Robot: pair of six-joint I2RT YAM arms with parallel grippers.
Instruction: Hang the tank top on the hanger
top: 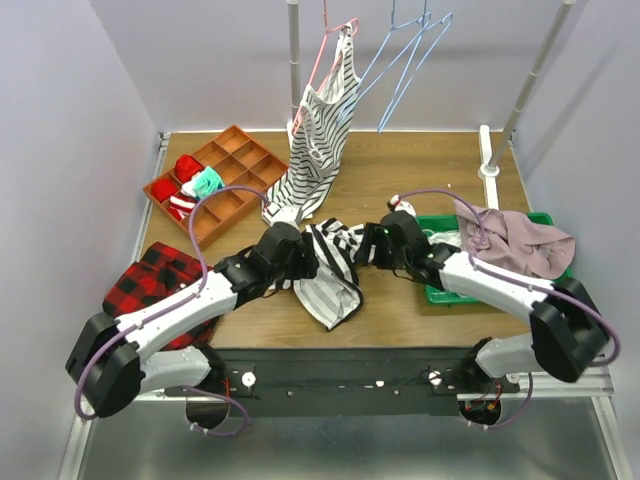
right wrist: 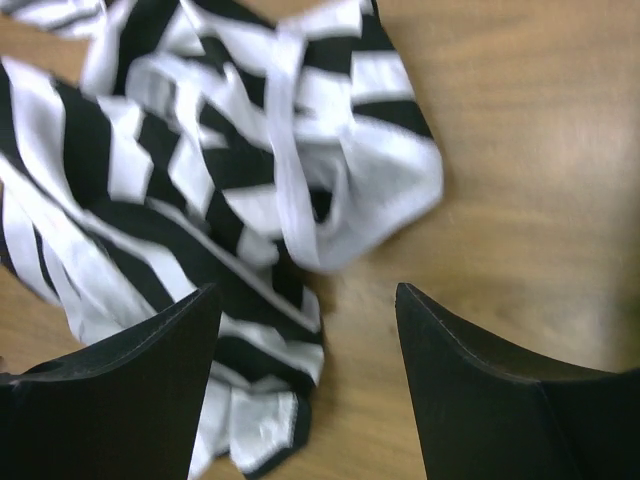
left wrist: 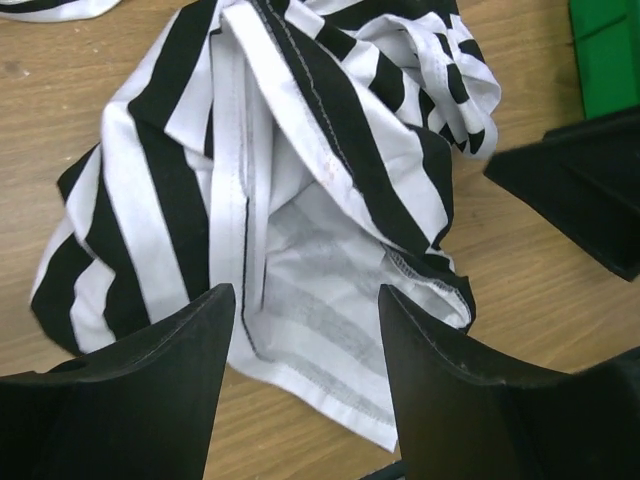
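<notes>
Wedge-shaped left jaws apart, crumpled bold-striped tank top (left wrist: 300, 170), wooden table (left wrist: 540, 300)

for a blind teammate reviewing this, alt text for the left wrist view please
A crumpled black-and-white striped tank top lies on a wooden table, framed by the open left gripper and its black fingers. A green bin corner shows top right.

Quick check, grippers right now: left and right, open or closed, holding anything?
Left gripper: open, holding nothing, fingers apart over the tank top.
Right gripper: open, holding nothing, at the tank top's strap end.
</notes>
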